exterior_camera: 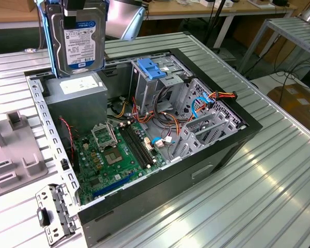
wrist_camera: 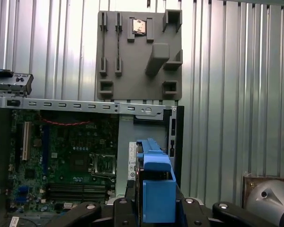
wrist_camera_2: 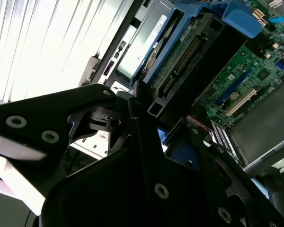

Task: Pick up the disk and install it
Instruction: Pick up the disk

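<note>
The disk [exterior_camera: 77, 44] hangs upright in the air at the exterior view's upper left, its white and blue label facing the camera and blue rails along its sides. My gripper [exterior_camera: 76, 9] is shut on its upper end. The drive hovers above the grey power-supply box [exterior_camera: 75, 95] at the back corner of the open computer case [exterior_camera: 237, 132]. In the second wrist view the disk's circuit-board underside [wrist_camera_2: 189, 52] runs away from my black fingers [wrist_camera_2: 142, 123]. The first wrist view shows it edge-on, with a blue rail [wrist_camera: 154, 184] over the case.
Inside the case lie a green motherboard [exterior_camera: 113, 155], loose coloured cables [exterior_camera: 160, 119] and a metal drive cage with a bare blue bracket [exterior_camera: 151, 70] on top. A grey fixture plate [wrist_camera: 139, 52] and a small metal bracket [exterior_camera: 54, 212] lie on the slatted metal table [exterior_camera: 237, 206].
</note>
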